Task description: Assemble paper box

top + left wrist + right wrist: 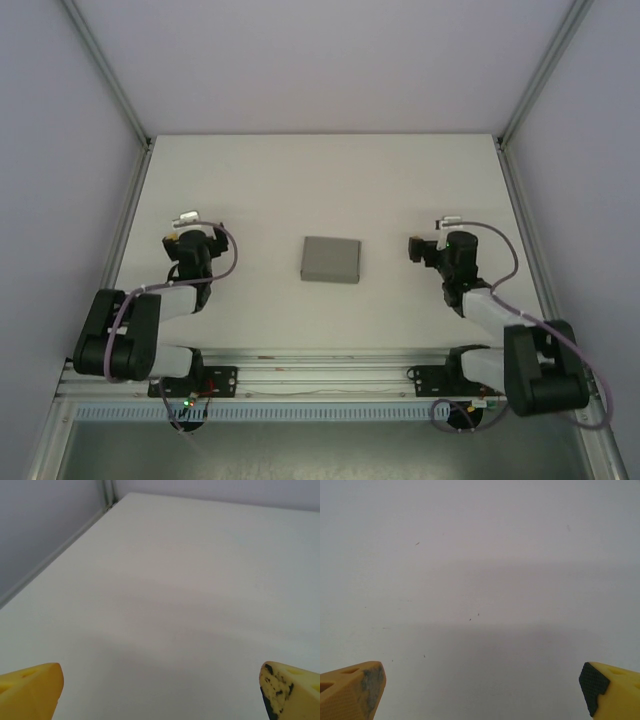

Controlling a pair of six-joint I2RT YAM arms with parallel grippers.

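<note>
The paper box (331, 259) is a small shallow grey rectangle lying closed on the white table, midway between the two arms. My left gripper (190, 228) sits well to its left, pulled back over bare table. In the left wrist view its yellow fingertips (31, 690) stand wide apart with nothing between them, so the left gripper (162, 692) is open. My right gripper (428, 236) is moving in the air to the right of the box, apart from it. The right gripper (482, 690) is open too, its yellow fingers (352, 690) spread over plain tabletop.
The white table (330, 180) is bounded by grey walls with metal corner posts (105, 70) at the back left and right. A metal rail (320, 375) carrying both arm bases runs along the near edge. The table's left edge meets the wall (45, 555).
</note>
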